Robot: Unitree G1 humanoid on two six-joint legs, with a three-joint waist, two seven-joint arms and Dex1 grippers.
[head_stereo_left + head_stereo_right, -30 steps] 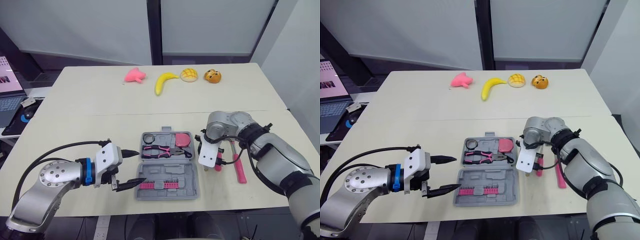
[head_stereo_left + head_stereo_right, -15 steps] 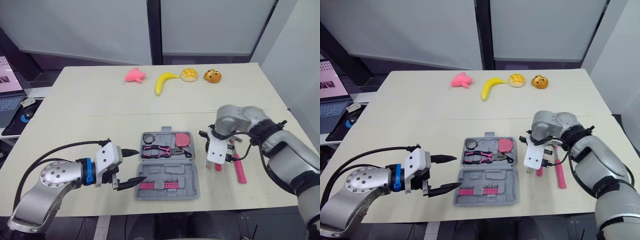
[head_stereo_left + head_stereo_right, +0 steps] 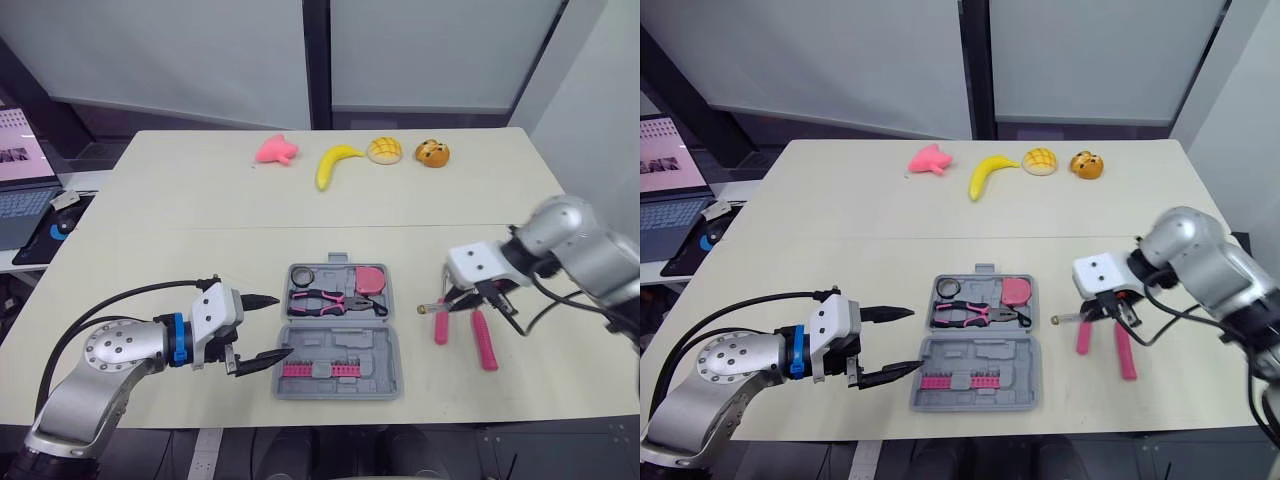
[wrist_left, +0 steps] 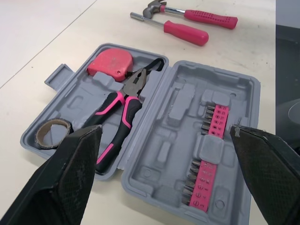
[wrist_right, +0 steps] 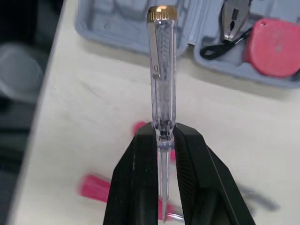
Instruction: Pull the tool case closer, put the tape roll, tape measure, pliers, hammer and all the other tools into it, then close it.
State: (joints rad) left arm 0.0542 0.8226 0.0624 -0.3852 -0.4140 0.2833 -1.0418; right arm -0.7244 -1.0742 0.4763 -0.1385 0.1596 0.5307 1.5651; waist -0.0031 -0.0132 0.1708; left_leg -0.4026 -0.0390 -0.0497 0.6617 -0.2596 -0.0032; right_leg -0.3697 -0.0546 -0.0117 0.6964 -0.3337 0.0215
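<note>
One tool case (image 3: 385, 352), one tape roll (image 3: 301, 275), one tape measure (image 3: 368, 279), one pair of pliers (image 3: 330, 299), one hammer (image 3: 484, 340). Two screwdrivers: one pink-handled screwdriver (image 3: 441, 327), one clear tester screwdriver (image 5: 161, 70). One pink rack of bits (image 3: 323, 370). Four small toys: one pink toy (image 3: 275, 150), one banana (image 3: 333, 164), one bun (image 3: 384, 150), one orange toy (image 3: 432, 153). One laptop (image 3: 20, 190). Two grippers: left gripper (image 3: 283, 326), right gripper (image 5: 162, 136)

The table (image 3: 200, 210) carries an open grey tool case (image 3: 340, 345) near its front edge, a pink-handled hammer (image 3: 483, 340) and screwdriver (image 3: 441, 327) just right of it, and a pink toy (image 3: 275, 150), banana (image 3: 333, 163), bun (image 3: 384, 150) and orange toy (image 3: 432, 153) along the far edge.
</note>
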